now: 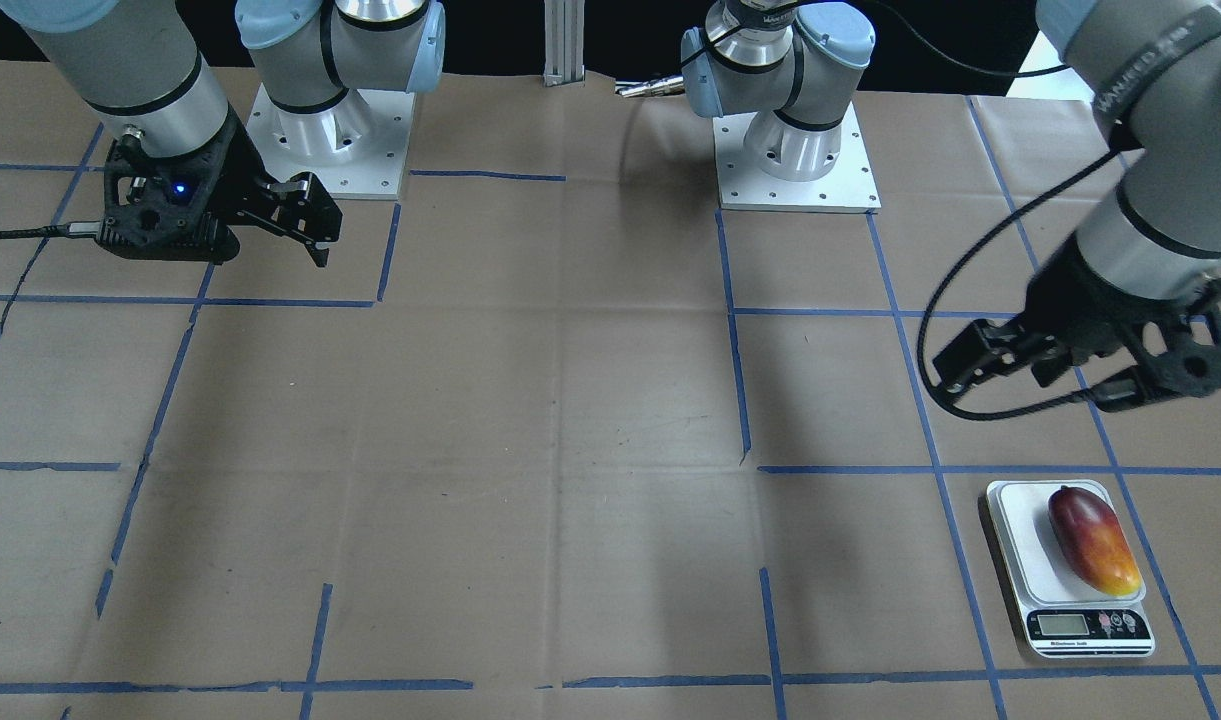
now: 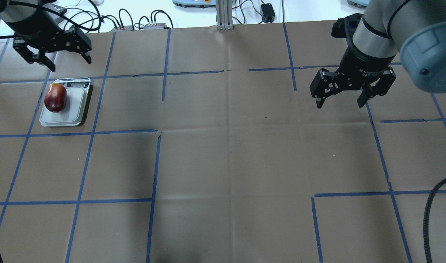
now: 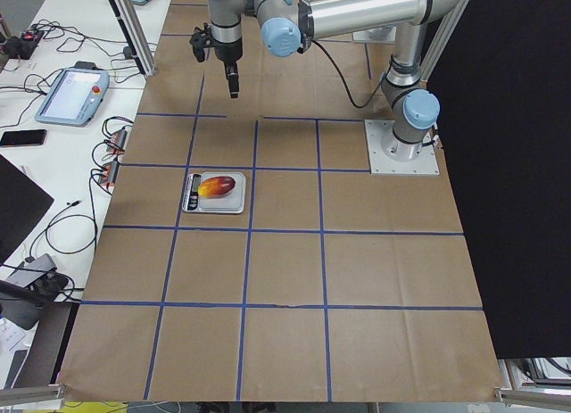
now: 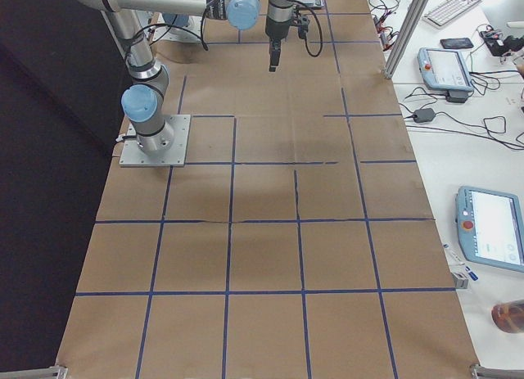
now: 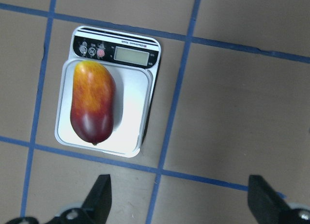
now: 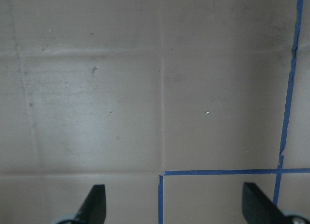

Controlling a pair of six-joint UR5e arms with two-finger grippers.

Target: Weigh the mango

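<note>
The mango (image 1: 1092, 540), maroon at one end and orange-yellow at the other, lies lengthwise on the white platform of a small digital kitchen scale (image 1: 1020, 545). Both also show in the overhead view, the mango (image 2: 55, 97) on the scale (image 2: 76, 106), and in the left wrist view, the mango (image 5: 93, 102) on the scale (image 5: 131, 105). My left gripper (image 2: 71, 63) is open and empty, raised and apart from the scale, and it also shows in the front view (image 1: 958, 362). My right gripper (image 2: 339, 104) is open and empty above bare table, far from the scale.
The table is covered in brown paper (image 2: 223, 153) with a grid of blue tape lines. The two arm bases (image 1: 798, 150) stand at the robot's side. Cables and devices (image 2: 135, 22) lie beyond the far edge.
</note>
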